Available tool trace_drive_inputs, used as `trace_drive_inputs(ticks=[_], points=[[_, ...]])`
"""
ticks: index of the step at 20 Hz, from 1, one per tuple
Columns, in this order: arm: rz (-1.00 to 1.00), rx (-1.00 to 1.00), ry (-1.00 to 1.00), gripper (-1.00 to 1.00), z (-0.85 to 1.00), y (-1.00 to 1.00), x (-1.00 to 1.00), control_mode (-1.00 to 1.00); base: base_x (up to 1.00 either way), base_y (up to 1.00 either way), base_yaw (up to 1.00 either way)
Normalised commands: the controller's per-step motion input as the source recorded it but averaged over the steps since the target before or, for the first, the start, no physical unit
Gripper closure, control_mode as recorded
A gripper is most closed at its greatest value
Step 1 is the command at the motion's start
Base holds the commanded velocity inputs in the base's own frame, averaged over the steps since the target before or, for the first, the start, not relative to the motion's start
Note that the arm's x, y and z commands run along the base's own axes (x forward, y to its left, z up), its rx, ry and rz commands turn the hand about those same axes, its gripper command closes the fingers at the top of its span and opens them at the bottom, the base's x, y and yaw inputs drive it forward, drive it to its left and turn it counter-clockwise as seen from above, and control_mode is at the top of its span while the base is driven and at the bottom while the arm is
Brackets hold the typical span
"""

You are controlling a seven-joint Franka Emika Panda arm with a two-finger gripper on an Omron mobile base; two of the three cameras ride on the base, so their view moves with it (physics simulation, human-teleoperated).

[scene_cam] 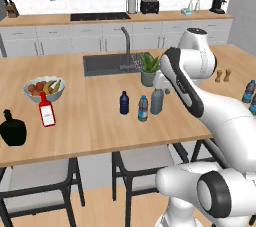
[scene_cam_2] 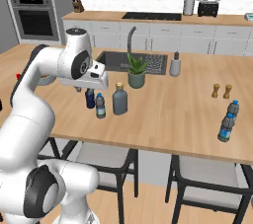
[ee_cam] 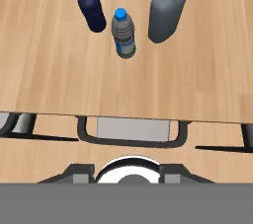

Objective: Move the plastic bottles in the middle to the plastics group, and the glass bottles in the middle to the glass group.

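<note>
Three bottles stand together mid-counter: a dark navy bottle point(scene_cam: 124, 102) point(scene_cam_2: 89, 97) point(ee_cam: 92, 8), a pale-blue water bottle point(scene_cam: 143, 108) point(scene_cam_2: 100, 106) point(ee_cam: 123, 33), and a taller dark grey glass bottle point(scene_cam: 157, 101) point(scene_cam_2: 119, 99) point(ee_cam: 167, 11) with a tan top. My gripper point(scene_cam: 165, 90) point(scene_cam_2: 79, 89) hovers above and in front of them, open and holding nothing. Blue-labelled water bottles point(scene_cam: 248, 91) point(scene_cam_2: 228, 122) of the plastics group stand at the counter's right end. At the left end are the red bottle point(scene_cam: 46, 110) and the squat black bottle point(scene_cam: 12, 130).
A potted plant point(scene_cam: 149, 69) point(scene_cam_2: 136, 72) and the sink point(scene_cam: 107, 63) lie just behind the middle bottles. A fruit bowl point(scene_cam: 44, 89) sits near the red bottle. A pale pump dispenser point(scene_cam_2: 175, 65) and two small shakers point(scene_cam_2: 221, 91) stand to the right. Stools sit under the front edge.
</note>
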Motion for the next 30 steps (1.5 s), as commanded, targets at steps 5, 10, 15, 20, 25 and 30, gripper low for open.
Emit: trace_drive_inputs(ticks=[5, 10, 15, 20, 25, 30], points=[[-0.01, 0.0, -0.03, -1.0, -0.18, 0.0, 0.15, -1.0, 0.0, 0.0, 0.0], [-0.08, 0.01, 0.0, -1.0, -0.09, -0.06, 0.82, -1.0, 0.0, 0.0, 0.0], [-0.06, 0.0, 0.0, -1.0, -0.02, -0.3, 0.67, -1.0, 0.0, 0.0, 0.0], [-0.03, 0.0, 0.0, -1.0, -0.08, -0.27, 0.47, -1.0, 0.0, 0.0, 0.0], [0.0, 0.0, 0.0, -1.0, -0.23, -0.01, 0.16, -1.0, 0.0, 0.0, 0.0], [0.0, -0.02, -0.08, -1.0, -0.35, 0.0, 0.09, -1.0, 0.0, 0.0, 0.0]])
